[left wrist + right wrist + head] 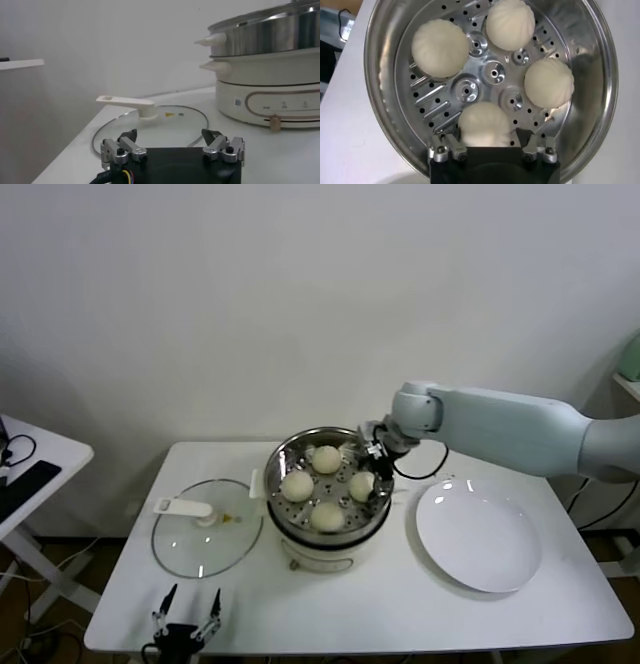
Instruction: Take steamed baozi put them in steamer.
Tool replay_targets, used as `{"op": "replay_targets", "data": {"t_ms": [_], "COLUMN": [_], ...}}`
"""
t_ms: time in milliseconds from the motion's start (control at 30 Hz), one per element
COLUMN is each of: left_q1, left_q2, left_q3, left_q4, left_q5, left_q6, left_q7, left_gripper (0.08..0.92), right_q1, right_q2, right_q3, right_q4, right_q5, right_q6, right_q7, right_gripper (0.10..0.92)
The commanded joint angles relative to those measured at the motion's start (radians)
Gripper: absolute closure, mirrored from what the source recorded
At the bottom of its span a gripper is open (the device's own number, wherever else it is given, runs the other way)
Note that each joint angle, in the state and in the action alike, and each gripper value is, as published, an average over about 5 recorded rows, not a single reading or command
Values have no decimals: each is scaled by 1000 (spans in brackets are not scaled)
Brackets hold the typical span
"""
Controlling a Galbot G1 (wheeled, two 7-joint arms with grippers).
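Baozi (485, 125) sits between the right hand's (490, 142) spread fingers in the steamer (600, 100); no legible labels.

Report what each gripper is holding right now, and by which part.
Nothing is held. The right gripper stands open astride the fourth baozi, which rests in the steamer; the left gripper waits open and empty near the glass lid.

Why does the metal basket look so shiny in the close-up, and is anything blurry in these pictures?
Right wrist view: the round stainless-steel steamer basket mirrors the room light along its wall, with bright glints on its perforated floor. Left wrist view: the flat glass lid looks soft. Head view: the round white plate shows small glare spots near its rim.
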Motion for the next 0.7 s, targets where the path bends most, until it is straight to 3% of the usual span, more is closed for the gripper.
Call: {"op": "replay_targets", "data": {"t_ms": [33,267,467,700], "left_q1": [1,0,0,1], "left_q2": [1,3,4,6], "left_q3": [-2,-3,-6,-4], "left_q4": [-3,-5,-11,-21], "left_q5": [1,1,0,0], "left_q6": [-1,1,3,5], "left_q7": [0,0,-3,-3], "left_gripper": [177,177,177,177], "right_q1": [110,228,22,-510], "right_q2": [-47,-151,-328,-477], "right_q3": [-23,5,318,836], "right_q4": [28,101,247,376], "right_q5": [103,181,292,264], "right_q6": [11,-2,-89,24], "right_q7": [-4,47,345,657], "right_gripper": [235,203,203,203]}}
